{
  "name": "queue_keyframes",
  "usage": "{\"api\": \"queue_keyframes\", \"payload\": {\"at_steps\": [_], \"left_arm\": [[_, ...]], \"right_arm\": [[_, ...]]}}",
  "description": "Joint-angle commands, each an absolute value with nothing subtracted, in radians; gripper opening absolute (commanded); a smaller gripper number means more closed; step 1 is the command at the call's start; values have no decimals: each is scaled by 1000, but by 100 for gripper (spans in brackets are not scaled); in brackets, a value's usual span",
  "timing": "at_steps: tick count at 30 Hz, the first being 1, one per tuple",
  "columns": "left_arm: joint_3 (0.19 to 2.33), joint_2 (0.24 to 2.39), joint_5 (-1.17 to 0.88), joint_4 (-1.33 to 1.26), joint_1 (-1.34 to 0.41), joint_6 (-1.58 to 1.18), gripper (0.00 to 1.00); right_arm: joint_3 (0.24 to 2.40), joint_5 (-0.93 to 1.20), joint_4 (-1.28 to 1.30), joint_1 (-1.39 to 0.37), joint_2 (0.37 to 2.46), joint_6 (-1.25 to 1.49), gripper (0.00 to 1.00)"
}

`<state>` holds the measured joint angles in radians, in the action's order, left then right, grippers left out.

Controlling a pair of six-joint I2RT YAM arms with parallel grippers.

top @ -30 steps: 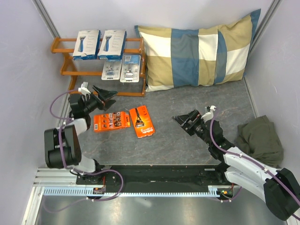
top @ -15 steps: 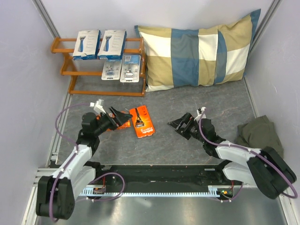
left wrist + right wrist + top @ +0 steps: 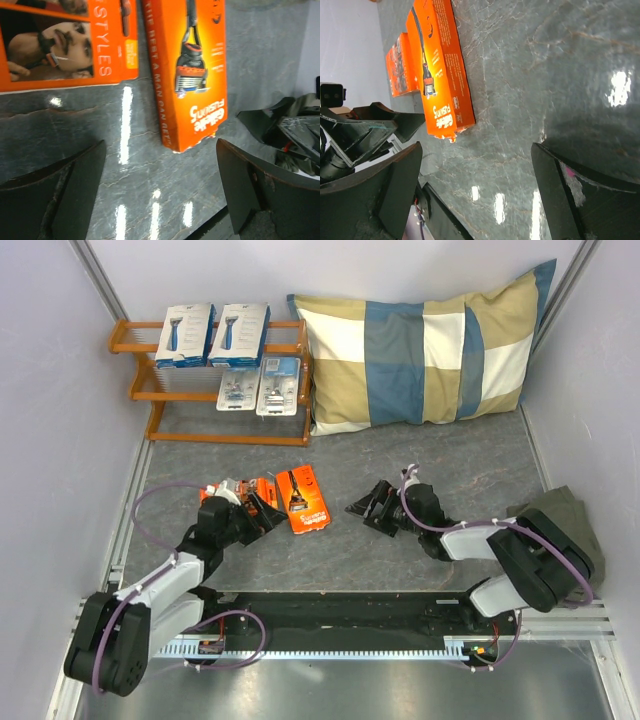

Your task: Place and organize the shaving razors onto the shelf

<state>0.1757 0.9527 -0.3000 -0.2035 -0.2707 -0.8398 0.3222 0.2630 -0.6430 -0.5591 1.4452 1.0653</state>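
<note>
Left gripper (image 3: 160,150) wide, empty, low beside the orange pack (image 3: 192,70); we may shove that flat pack instead of pinching it; right gripper (image 3: 476,147) wide too.

— Top view's bright and even; shadows are faint and soft.
— And the wrist views?
— Crisp on the orange packs (image 3: 192,75), white glare spots on the table (image 3: 150,165), and the near fingers (image 3: 370,195) dark and blurred.
</note>
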Motion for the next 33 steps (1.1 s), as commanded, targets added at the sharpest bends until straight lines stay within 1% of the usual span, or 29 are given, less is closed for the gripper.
{"api": "queue_keyframes", "payload": {"at_steps": [1,3,10,14,17,24,30,33], "left_arm": [[202,1037,-248,-256,-285,-827,97],[210,1067,-244,-274,-299,-833,97],[245,1216,-213,-354,-327,-847,97],[276,1316,-221,-405,-344,-857,97],[288,1382,-224,-457,-362,-874,97],[281,1394,-219,-506,-436,-902,97],[255,1306,-207,-491,-540,-936,96],[244,1246,-180,-448,-624,-954,96]], "right_arm": [[414,288,-667,-557,1505,994,98],[454,302,-631,-558,1560,956,98],[675,336,-503,-581,1745,856,92],[741,353,-473,-620,1824,838,83],[767,364,-469,-666,1853,828,81],[756,402,-454,-771,1822,827,79],[674,393,-428,-825,1698,847,79],[625,379,-425,-842,1617,867,79]]}}
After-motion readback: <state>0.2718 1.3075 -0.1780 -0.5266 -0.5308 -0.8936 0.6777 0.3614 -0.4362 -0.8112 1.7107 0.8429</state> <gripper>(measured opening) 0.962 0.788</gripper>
